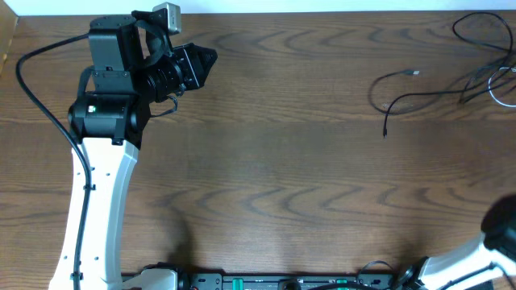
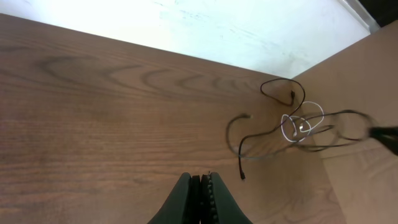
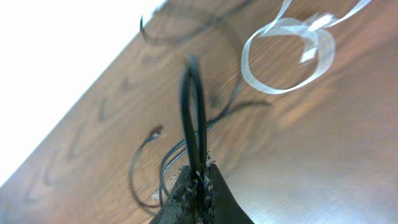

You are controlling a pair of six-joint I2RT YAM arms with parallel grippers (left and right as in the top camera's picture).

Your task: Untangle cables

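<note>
Since the cables lie bunched at the overhead view's upper right, the right jaws are nearer, clamped on a black loop; the left jaws, shut empty, sit upper left.

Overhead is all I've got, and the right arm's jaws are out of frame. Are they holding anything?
Observer: Yes. In the right wrist view the right jaws are shut on a black cable, with its loop standing up out of them.
Operator: Is the white one caught in there too?
Observer: No. The white cable loops beyond the jaws and isn't gripped.
Operator: Left jaws? Can't tell from above.
Observer: The left wrist view shows the left jaws shut with nothing between them.
</note>
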